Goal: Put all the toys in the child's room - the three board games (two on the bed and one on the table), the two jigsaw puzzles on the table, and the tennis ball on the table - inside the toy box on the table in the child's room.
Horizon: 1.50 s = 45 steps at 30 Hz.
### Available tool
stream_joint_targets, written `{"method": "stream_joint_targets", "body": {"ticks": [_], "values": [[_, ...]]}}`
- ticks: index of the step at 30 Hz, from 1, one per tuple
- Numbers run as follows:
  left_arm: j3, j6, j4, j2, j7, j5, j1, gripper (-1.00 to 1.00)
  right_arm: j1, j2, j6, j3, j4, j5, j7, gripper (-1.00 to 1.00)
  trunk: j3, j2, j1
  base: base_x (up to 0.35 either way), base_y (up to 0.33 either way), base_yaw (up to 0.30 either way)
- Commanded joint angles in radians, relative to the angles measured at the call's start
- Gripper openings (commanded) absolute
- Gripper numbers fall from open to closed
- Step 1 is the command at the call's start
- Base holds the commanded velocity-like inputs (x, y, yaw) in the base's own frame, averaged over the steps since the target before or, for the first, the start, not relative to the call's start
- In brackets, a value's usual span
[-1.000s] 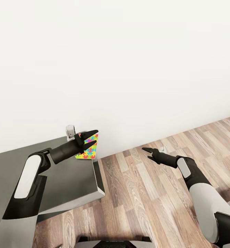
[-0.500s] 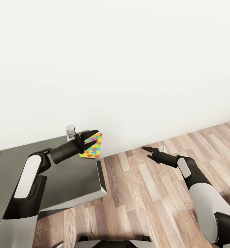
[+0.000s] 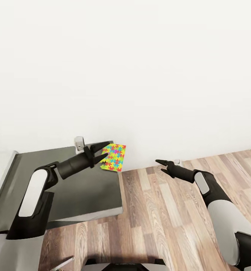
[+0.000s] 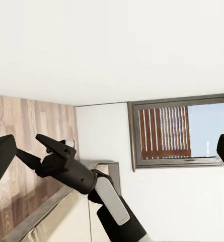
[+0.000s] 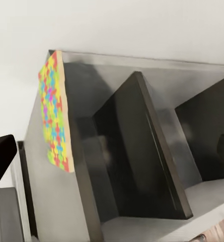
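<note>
Your left hand is open and empty, its two dark fingers spread apart near a jigsaw puzzle that is resting on the far right corner of the grey surface, close to the white wall. From the head camera the colourful sheet is lying fairly flat and reaching out past that corner toward the wood-plank floor. The right wrist camera is giving you the other angle: the jigsaw puzzle is showing tilted nearly on edge against the wall, with dark panels and grey boards of the furniture beside it, though what those are I cannot tell. Your right hand is hanging over the floor, well apart from the surface, with its fingers parted and holding nothing. The left wrist camera is looking across at that right hand with its fingers spread, and is showing you a window with slatted blinds in the wall beyond it.
</note>
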Motion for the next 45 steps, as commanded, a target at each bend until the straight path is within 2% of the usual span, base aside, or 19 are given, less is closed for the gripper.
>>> {"method": "stream_joint_targets", "body": {"ticks": [1,12,21,29,31,35,36,38,45], "values": [[0.001,0.004,0.000,0.000,0.005,0.005,-0.001,1.00,0.000,0.000,0.005,-0.003,0.000,0.000,0.003,1.00,-0.001,-0.002,0.001,0.000,0.000,0.267],[-0.018,0.004,0.000,-0.015,0.006,0.005,-0.005,1.00,-0.001,-0.006,0.002,-0.006,-0.001,0.001,0.004,1.00,0.004,-0.002,0.001,0.000,0.000,0.254],[-0.023,0.004,0.000,-0.019,0.007,0.005,-0.008,1.00,-0.008,-0.009,0.000,-0.008,-0.001,0.002,0.000,1.00,0.005,-0.002,0.001,0.000,0.000,0.092],[-0.024,0.004,0.000,-0.020,0.007,0.005,-0.010,1.00,-0.059,-0.013,0.001,-0.015,0.023,0.001,-0.050,1.00,0.005,-0.002,0.001,0.000,0.000,0.027],[-0.025,0.004,0.000,-0.020,0.008,0.005,-0.010,1.00,-0.080,-0.014,0.002,-0.029,0.042,0.001,-0.087,1.00,0.005,-0.002,0.001,0.000,0.000,0.012],[-0.025,0.004,0.000,-0.020,0.008,0.005,-0.011,1.00,-0.094,-0.017,0.001,-0.052,0.062,0.001,-0.116,1.00,0.005,-0.002,0.001,0.000,0.000,0.009],[-0.025,0.004,0.000,-0.020,0.008,0.005,-0.011,1.00,-0.094,-0.017,0.001,-0.052,0.062,0.001,-0.116,1.00,0.005,-0.002,0.001,0.000,0.000,0.007],[-0.025,0.004,0.000,-0.020,0.008,0.005,-0.011,1.00,-0.103,-0.019,0.001,-0.078,0.076,0.000,-0.135,1.00,0.005,-0.002,0.001,0.000,0.000,0.005],[-0.025,0.004,0.000,-0.019,0.008,0.005,-0.011,1.00,-0.113,-0.022,0.000,-0.110,0.092,0.000,-0.154,1.00,0.005,-0.002,0.001,0.000,0.000,0.003]]}}
